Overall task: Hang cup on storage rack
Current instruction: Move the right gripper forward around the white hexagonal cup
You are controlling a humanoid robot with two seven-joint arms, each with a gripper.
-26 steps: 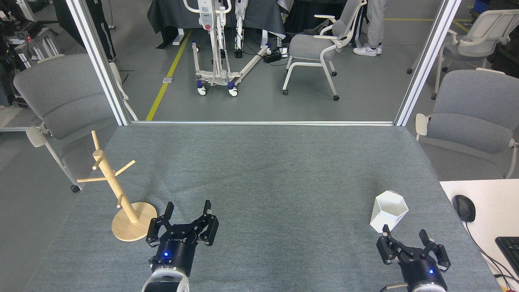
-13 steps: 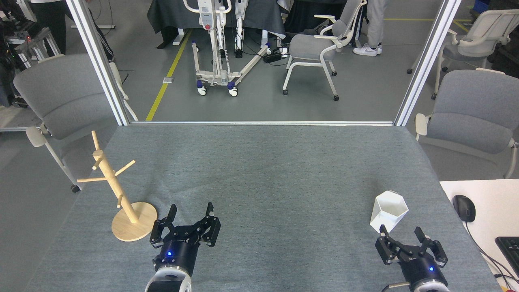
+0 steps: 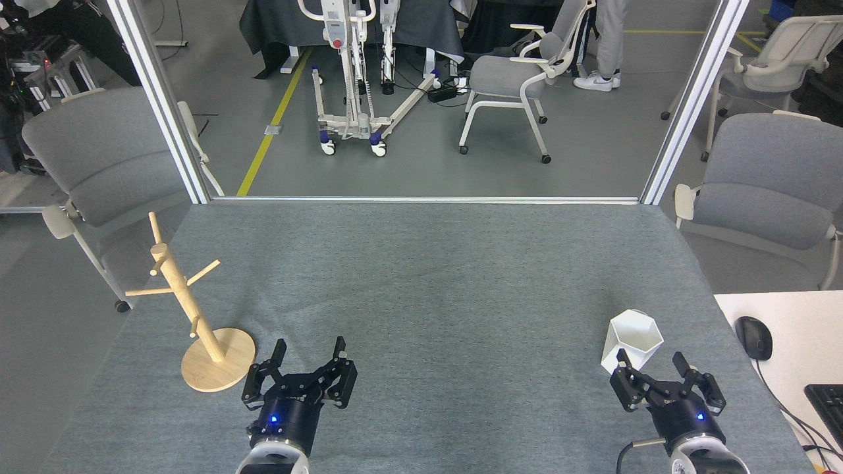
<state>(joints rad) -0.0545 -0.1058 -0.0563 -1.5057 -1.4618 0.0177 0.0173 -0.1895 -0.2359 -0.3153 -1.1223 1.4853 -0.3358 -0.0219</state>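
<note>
Toward four o'clock on the grey table (image 3: 435, 276), the cup (image 3: 631, 340) stood upright, just beyond the right gripper (image 3: 651, 367), fingers spread. It looked light, rigid, breakable; its handle was hidden, so the rim seemed graspable. Left gripper (image 3: 309, 350) also spread, near the storage rack (image 3: 191, 309) at eight o'clock.
</note>
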